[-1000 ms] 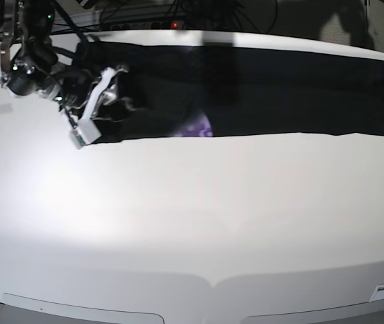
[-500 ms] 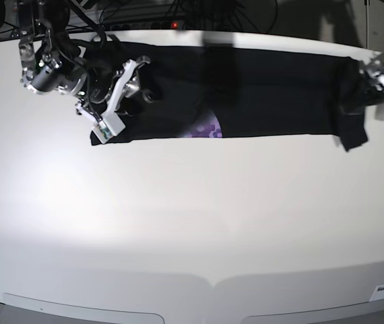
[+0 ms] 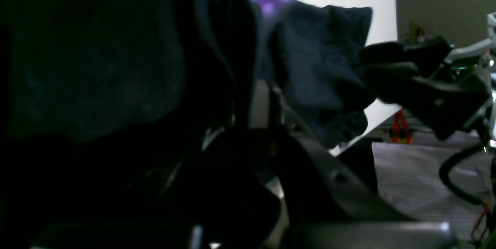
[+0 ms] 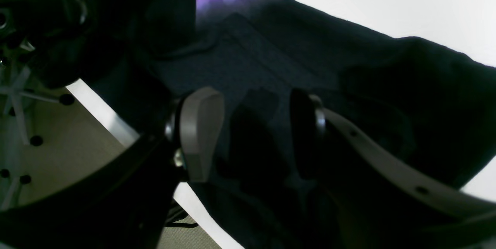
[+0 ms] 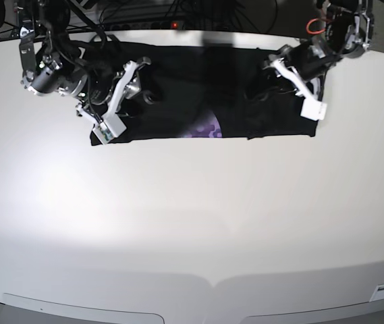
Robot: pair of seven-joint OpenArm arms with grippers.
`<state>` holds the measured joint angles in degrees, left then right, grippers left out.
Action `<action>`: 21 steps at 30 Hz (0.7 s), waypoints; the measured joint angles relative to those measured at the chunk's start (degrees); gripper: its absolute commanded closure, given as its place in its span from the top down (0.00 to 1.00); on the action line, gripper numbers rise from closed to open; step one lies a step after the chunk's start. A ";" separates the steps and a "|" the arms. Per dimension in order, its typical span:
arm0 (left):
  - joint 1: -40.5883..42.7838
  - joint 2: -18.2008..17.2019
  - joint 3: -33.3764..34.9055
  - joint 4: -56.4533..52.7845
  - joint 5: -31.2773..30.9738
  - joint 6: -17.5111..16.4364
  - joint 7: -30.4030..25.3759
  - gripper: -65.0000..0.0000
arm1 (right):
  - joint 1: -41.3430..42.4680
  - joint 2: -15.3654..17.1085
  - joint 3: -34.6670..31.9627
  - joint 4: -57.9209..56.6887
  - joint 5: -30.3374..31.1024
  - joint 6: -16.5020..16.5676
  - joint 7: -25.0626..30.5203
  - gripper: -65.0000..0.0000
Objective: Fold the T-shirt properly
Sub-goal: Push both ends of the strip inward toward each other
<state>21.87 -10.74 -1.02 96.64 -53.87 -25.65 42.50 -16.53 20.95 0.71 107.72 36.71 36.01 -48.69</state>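
Shows at the far left, in the base view, the right gripper [image 4: 254,117] well above the left end of the plain black T-shirt [image 5: 178,88], fingers spread well apart, with dark cloth visible between and beyond them. Stretches from there across the upper part of the white tabletop [image 5: 178,216] as a long, narrow band, running crosswise near the far edge. Wrinkles gently under the right gripper, in the right wrist view. Shows, near the middle of the band's near edge, a purple patch [image 5: 208,127] with paler spots. Has, just right of that patch, the left gripper [image 3: 257,113] above the cloth, fingers drawn close together and clamped on a gathered part of the black T-shirt. Doubles back there, with the right-hand end of the cloth brought over toward the middle. Ends beneath the left arm [image 5: 343,34], leaving bare white surface farther right. Includes a red cable [image 5: 316,25] looping beside that arm.
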 measured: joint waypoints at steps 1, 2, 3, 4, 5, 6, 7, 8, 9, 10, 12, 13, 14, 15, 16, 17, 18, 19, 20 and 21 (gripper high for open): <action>-0.42 -0.04 0.98 0.00 0.85 0.04 -0.07 0.00 | 0.00 0.00 0.00 0.00 0.02 0.00 0.00 0.49; -0.83 -0.04 1.68 0.00 1.73 0.07 0.35 0.00 | 0.02 0.00 0.00 0.00 0.02 0.00 0.00 0.49; -1.25 -0.07 2.32 0.00 1.84 0.11 0.24 0.03 | 0.00 -0.02 0.00 0.00 0.02 0.00 0.00 0.49; -1.46 -0.07 2.78 0.00 1.73 0.11 0.15 0.17 | 0.02 -0.02 0.00 0.00 0.02 0.00 0.00 0.49; -1.75 -0.09 3.19 0.00 1.46 0.11 0.13 0.31 | 0.02 -0.02 -0.02 0.00 0.02 0.00 0.00 0.49; -1.88 -0.07 3.45 0.00 0.59 0.09 0.02 0.42 | 0.02 -0.02 -0.02 0.00 0.04 0.00 0.00 0.49; -1.88 -0.07 3.78 0.00 -0.74 0.07 -0.02 0.50 | 0.00 -0.02 0.00 0.00 0.00 0.00 0.00 0.49; -1.88 -0.02 3.76 0.00 -1.25 -0.22 0.09 0.53 | 0.00 0.00 0.00 0.00 0.00 0.00 0.00 0.49; -1.88 -0.02 3.80 0.00 -1.36 -0.66 0.17 0.53 | 0.02 0.00 0.00 0.00 0.00 0.00 0.00 0.49; -1.88 -0.07 3.80 0.00 -1.73 -1.22 0.42 0.53 | 0.00 0.00 0.00 0.00 0.00 0.00 0.00 0.49; -1.90 -0.09 3.74 0.00 -3.37 -2.56 0.48 0.53 | 0.00 -0.02 0.00 0.00 0.02 0.00 0.00 0.49; -1.90 -0.09 3.76 0.00 -3.74 -2.93 0.52 0.53 | 0.00 -0.02 -0.02 0.00 0.02 0.00 0.00 0.49; -1.90 -0.07 3.74 0.00 -3.82 -3.28 0.76 0.53 | 0.00 -0.02 -0.02 0.00 0.02 0.00 0.00 0.49; -1.90 -0.09 3.76 0.02 -3.82 -3.28 0.79 0.53 | 0.00 -0.02 0.00 0.00 0.02 0.00 0.00 0.49; -1.88 -0.26 3.76 0.22 -3.80 -3.28 1.07 0.53 | 0.00 0.00 0.04 0.00 0.00 0.00 0.00 0.49; -1.88 -0.59 3.76 0.59 -3.76 -3.30 1.38 0.53 | 0.00 0.02 0.15 0.00 0.00 0.00 -0.02 0.49; -1.88 -0.92 3.52 1.16 -3.13 -3.50 1.64 0.53 | 0.00 0.00 0.48 0.00 0.02 0.00 -0.20 0.49; -1.88 -1.31 2.84 1.73 -2.36 -3.69 1.88 0.53 | 0.02 -0.02 1.03 0.00 0.04 0.00 -0.90 0.49; -1.90 -1.88 2.01 2.23 -1.40 -3.78 2.36 0.53 | 0.02 -0.04 1.84 0.00 0.20 0.00 -2.23 0.49; -1.90 -2.56 0.96 2.51 0.11 -4.07 2.62 0.53 | 0.02 -0.02 2.89 0.00 0.42 -0.02 -4.26 0.49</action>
<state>19.97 -13.30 -0.05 99.15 -53.76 -29.71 45.12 -16.51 20.93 3.60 107.72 37.12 35.99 -52.95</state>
